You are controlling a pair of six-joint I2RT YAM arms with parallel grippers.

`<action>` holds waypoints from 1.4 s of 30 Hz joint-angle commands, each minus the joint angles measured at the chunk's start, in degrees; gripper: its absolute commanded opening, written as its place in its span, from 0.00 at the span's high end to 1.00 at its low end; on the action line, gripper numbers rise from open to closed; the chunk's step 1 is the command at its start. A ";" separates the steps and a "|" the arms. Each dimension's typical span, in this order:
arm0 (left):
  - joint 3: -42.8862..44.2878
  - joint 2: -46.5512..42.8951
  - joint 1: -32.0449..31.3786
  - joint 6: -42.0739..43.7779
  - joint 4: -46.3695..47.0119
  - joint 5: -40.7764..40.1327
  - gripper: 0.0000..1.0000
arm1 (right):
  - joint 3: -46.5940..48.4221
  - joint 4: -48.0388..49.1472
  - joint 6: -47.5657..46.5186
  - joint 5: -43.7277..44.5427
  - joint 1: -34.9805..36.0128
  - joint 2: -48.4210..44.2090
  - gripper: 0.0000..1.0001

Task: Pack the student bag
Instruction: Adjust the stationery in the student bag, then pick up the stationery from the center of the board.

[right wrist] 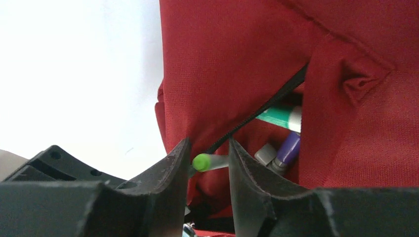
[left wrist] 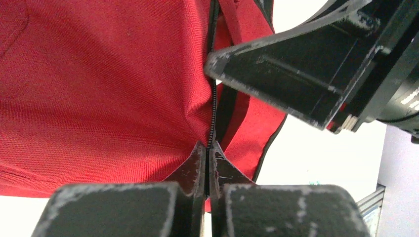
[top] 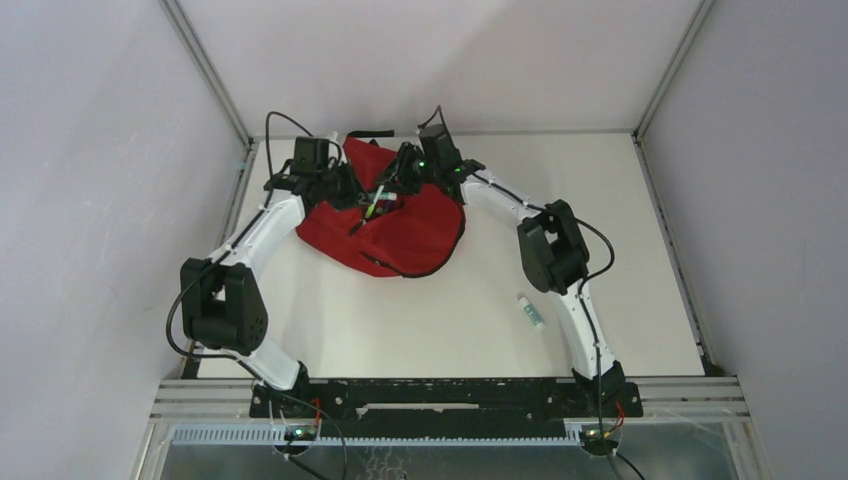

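Observation:
The student bag [top: 410, 235] is a red fabric backpack lying at the back middle of the table. My left gripper [top: 347, 190] is shut on its black zip edge [left wrist: 211, 118], holding up the red fabric [left wrist: 99, 89]. My right gripper [top: 400, 183] is at the bag's opening, jaws apart [right wrist: 208, 148]. A green-capped pen [right wrist: 201, 162] lies across the gap between them, just beyond the tips; I cannot tell whether it touches them. Inside the bag [right wrist: 237, 64] I see a teal and white marker [right wrist: 279, 117] and a purple marker [right wrist: 287, 147].
A small white and green tube [top: 530, 311] lies on the white table [top: 420, 320] near my right arm. The right gripper's black body [left wrist: 306, 74] hangs close over the left fingers. Grey walls and a metal frame ring the table.

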 commanded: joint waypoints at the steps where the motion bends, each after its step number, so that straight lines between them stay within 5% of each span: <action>1: -0.32 -3.72 -0.36 -0.70 2.04 3.51 1.00 | 2.60 -7.00 -5.36 3.87 1.96 -1.99 0.53; 8: 0.10 -3.83 -0.31 -0.69 1.96 3.23 1.00 | 2.54 -16.46 -12.98 12.35 1.97 -6.41 0.35; 20: 1.61 -3.31 -0.36 -0.64 1.82 3.32 1.00 | -0.89 -21.83 -20.90 20.72 1.09 -17.84 0.27; 27: 9.81 1.45 -0.65 0.92 1.75 10.39 1.00 | -22.38 -15.58 -22.52 23.97 -3.91 -32.43 0.37; 32: 11.44 5.14 -1.70 -0.08 5.20 17.83 1.00 | -36.24 -20.72 -27.29 35.42 -5.87 -39.70 0.42; 38: 7.64 3.27 -1.82 -3.18 14.33 20.79 1.00 | -52.44 -28.01 -28.65 44.68 -6.83 -49.61 0.21; 42: 7.23 3.17 -1.72 -3.02 13.75 19.70 1.00 | -62.77 -29.46 -25.89 42.12 -7.60 -57.87 0.15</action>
